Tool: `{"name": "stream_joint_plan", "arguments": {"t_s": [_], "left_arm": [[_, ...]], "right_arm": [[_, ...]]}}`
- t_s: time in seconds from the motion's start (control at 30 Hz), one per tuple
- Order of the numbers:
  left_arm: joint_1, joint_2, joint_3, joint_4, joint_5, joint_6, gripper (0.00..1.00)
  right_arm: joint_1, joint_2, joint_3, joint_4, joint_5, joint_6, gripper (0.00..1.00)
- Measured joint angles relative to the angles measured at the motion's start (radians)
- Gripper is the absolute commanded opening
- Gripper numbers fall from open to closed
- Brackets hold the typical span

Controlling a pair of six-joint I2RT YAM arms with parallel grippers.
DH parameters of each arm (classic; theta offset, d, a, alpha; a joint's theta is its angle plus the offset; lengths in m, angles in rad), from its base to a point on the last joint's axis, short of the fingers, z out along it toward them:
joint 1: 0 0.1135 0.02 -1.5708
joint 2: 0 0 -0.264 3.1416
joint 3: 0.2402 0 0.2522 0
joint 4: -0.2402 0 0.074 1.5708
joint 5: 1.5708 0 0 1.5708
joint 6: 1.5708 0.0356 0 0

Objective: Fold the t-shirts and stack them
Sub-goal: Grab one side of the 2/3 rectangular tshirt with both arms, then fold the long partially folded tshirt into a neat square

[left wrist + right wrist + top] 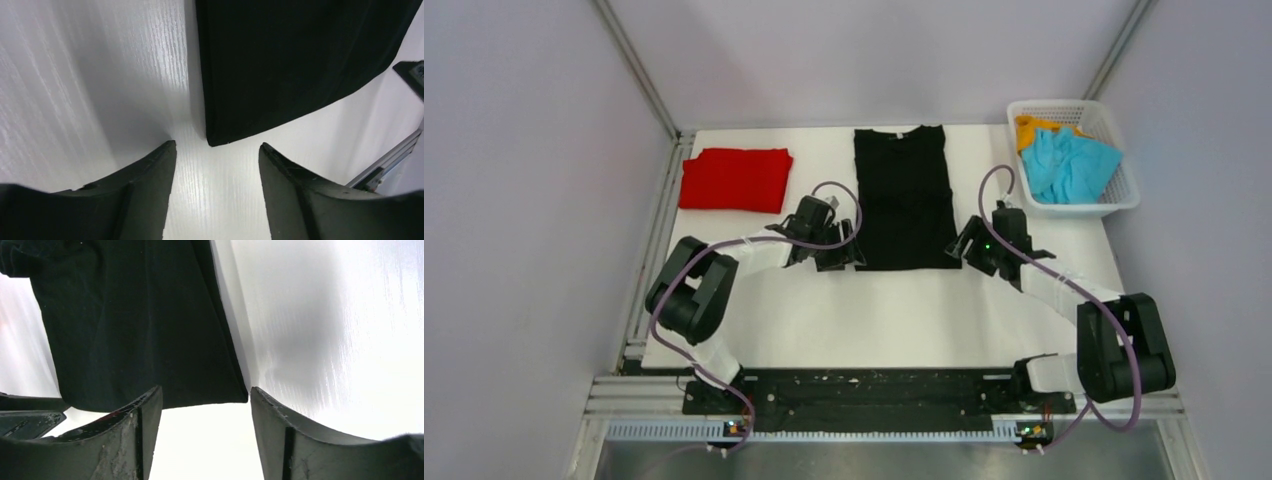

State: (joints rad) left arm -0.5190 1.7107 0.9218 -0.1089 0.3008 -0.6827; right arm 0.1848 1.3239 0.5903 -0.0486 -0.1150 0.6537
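A black t-shirt (902, 195) lies flat in a long narrow strip, sleeves folded in, collar at the far end. My left gripper (852, 257) is open just short of its near left corner (216, 139), nothing between the fingers. My right gripper (956, 250) is open at its near right corner (239, 395), also empty. A folded red t-shirt (735, 180) lies at the far left. Cyan (1069, 165) and orange (1029, 128) garments sit in the basket.
A white plastic basket (1124, 195) stands at the far right of the white table (874, 315). Grey walls and metal frame rails close in the table at the back and left. The black base rail runs along the near edge.
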Motion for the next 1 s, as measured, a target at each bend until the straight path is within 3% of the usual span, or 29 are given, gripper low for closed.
{"name": "stream_joint_plan", "arguments": {"t_s": [0.13, 0.33, 0.47, 0.7, 0.87, 1.0], "left_arm": [[-0.011, 0.028, 0.01, 0.024, -0.016, -0.018, 0.49], [-0.028, 0.067, 0.04, 0.032, -0.037, -0.025, 0.32], [-0.035, 0.075, 0.04, 0.033, -0.059, -0.027, 0.0], [-0.052, 0.079, 0.04, 0.043, -0.079, -0.027, 0.0], [-0.07, 0.066, 0.016, 0.075, -0.108, -0.026, 0.0], [-0.094, 0.023, -0.043, 0.107, -0.138, -0.027, 0.0]], "right_arm": [[0.0, 0.002, -0.017, 0.007, -0.001, 0.002, 0.49], [0.0, 0.05, -0.028, 0.024, -0.026, 0.0, 0.41], [0.0, 0.061, -0.035, 0.033, -0.038, -0.001, 0.29], [0.0, 0.086, -0.055, 0.077, -0.051, -0.008, 0.0], [0.0, 0.08, -0.087, 0.132, -0.049, -0.013, 0.0], [0.016, -0.013, -0.156, 0.134, -0.026, -0.014, 0.0]]}}
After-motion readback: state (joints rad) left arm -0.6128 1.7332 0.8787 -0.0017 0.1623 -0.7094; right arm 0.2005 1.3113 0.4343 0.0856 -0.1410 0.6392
